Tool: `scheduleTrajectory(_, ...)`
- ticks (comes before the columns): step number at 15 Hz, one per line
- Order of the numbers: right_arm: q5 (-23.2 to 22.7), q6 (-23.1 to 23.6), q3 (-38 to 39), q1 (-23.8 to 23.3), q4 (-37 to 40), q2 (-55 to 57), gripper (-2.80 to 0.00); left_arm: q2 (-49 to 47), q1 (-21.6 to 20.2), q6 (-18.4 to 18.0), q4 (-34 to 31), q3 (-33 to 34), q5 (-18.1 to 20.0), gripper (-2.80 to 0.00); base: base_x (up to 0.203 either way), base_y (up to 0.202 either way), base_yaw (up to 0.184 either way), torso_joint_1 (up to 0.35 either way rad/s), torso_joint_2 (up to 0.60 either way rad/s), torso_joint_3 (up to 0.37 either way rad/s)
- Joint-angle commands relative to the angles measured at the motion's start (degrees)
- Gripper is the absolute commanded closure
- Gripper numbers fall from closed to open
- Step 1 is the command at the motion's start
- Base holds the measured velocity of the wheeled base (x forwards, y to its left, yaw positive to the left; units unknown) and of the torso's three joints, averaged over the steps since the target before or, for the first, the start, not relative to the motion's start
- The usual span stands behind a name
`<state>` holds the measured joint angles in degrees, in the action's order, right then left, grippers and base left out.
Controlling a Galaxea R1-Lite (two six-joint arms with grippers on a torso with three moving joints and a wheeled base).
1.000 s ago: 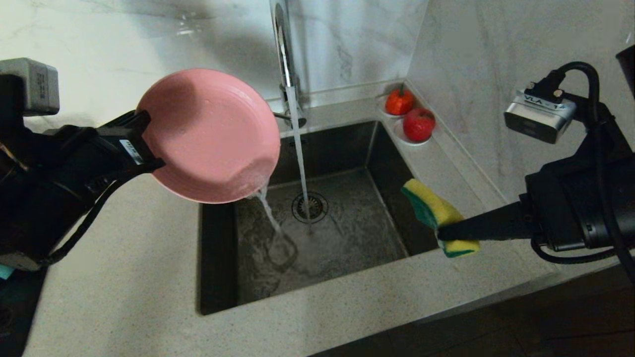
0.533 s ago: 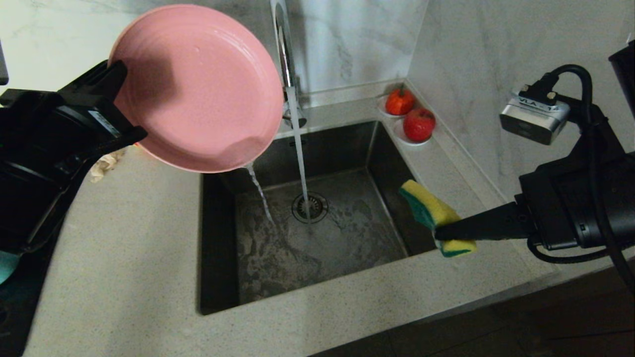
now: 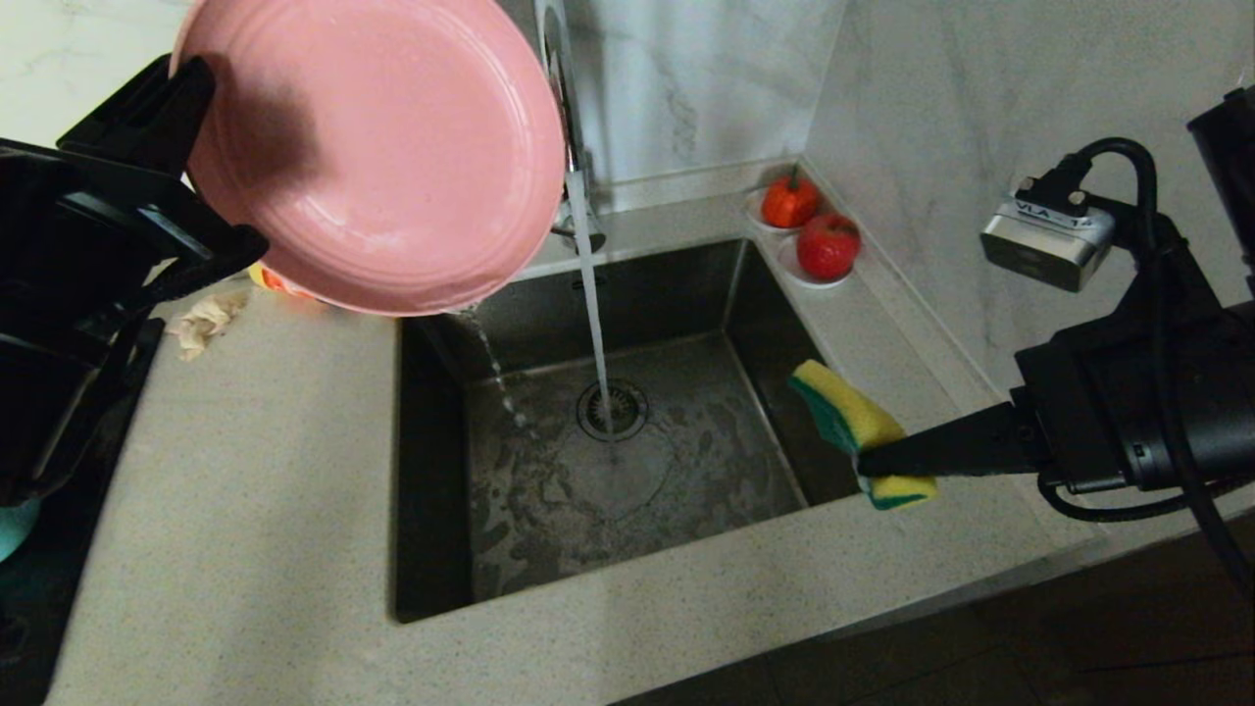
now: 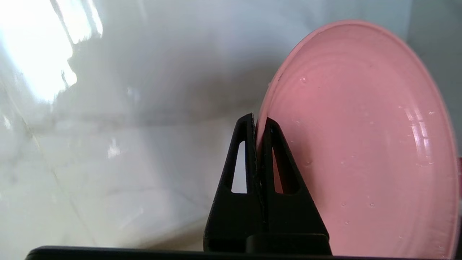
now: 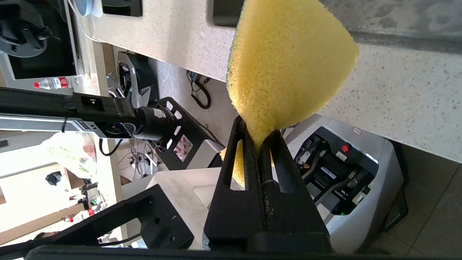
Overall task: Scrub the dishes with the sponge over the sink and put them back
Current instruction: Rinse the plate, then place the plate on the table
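Lifted higher and tilted steeper: pink plate (image 3: pixel 368 147), rim pinched in left claw (image 3: pixel 211 162). Right claw (image 3: pixel 868 461) pinches sponge (image 3: pixel 858 427) beside sink (image 3: pixel 627 471); camera label reads "VLA".

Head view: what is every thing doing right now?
Round pink plate: tilted, dripping, held up.
Left gripper: shut on plate rim.
Yellow-green sponge: pinched, in the air.
Right gripper: shut on sponge.
Chrome tap: running.
Steel sink: wet.
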<state>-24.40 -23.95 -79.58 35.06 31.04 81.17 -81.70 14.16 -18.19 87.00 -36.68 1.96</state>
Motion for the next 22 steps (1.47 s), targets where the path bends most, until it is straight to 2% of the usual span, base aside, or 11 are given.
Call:
scheduleTrajectory(1,-0.2,0.0,0.0,0.0,0.2,0.6,0.0,-0.2,-0.4,-0.6,0.7,0.9,1.2,0.0,0.0,0.0,0.0,0.0,0.0,0.0)
scheduleTrajectory(4,-0.3,0.0,0.0,0.0,0.2,0.7,0.0,0.3,-0.9,-0.1,0.7,0.9,1.2,0.0,0.0,0.0,0.0,0.0,0.0,0.0)
scheduleTrajectory(6,-0.2,0.0,-0.3,0.0,0.2,0.7,0.0,0.7,-1.4,0.9,-0.7,0.2,-0.4,0.0,0.0,0.0,0.0,0.0,0.0,0.0)
scheduleTrajectory(8,-0.1,0.0,-0.2,0.0,0.2,0.7,0.0,2.2,-2.0,4.7,-12.5,-0.9,-4.0,0.0,0.0,0.0,0.0,0.0,0.0,0.0)
scheduleTrajectory(10,0.0,-0.1,-0.1,0.0,0.2,0.6,0.0,4.8,-3.0,10.4,-28.6,-3.4,-7.2,0.0,0.0,0.0,0.0,0.0,0.0,0.0)
scheduleTrajectory(13,0.1,-0.1,-0.2,0.0,0.2,-0.2,0.0,11.1,-4.8,19.1,-51.0,-6.2,-9.1,0.0,0.0,0.0,0.0,0.0,0.0,0.0)
scheduleTrajectory(18,0.2,0.1,-0.1,-1.3,0.2,-0.6,0.0,16.0,-11.2,29.4,-78.1,-10.6,-10.9,0.0,0.0,0.0,0.0,0.0,0.0,0.0)
scheduleTrajectory(20,0.3,0.1,0.0,-1.6,0.3,-0.6,0.0,16.9,-16.0,32.9,-88.3,-14.9,-11.0,0.0,0.0,0.0,0.0,0.0,0.0,0.0)
scheduleTrajectory(22,0.3,0.2,0.1,-2.4,0.4,-0.6,0.0,16.7,-21.3,34.3,-93.7,-16.2,-10.7,0.0,0.0,0.0,0.0,0.0,0.0,0.0)
